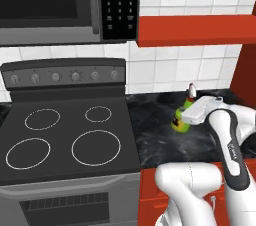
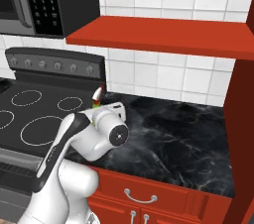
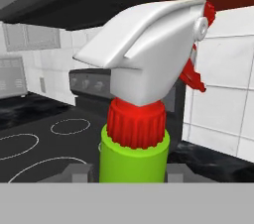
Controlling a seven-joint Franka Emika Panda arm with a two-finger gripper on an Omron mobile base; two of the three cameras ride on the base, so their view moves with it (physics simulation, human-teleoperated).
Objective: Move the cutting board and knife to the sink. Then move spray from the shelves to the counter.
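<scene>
Spray bottle (image 1: 181,118) is held above black counter (image 1: 160,135), just beside stove (image 1: 65,130). Pincer (image 3: 130,171) pinches green neck under red collar. Plastic looks light, stiff, smooth, maybe slippery. Narrow neck is good place to hold; big white head could tip it.

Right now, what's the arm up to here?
The gripper is closed around the green body of the spray, which is held above the counter just right of the stove. The red shelf is above. The bottle's base doesn't touch the counter.
</scene>
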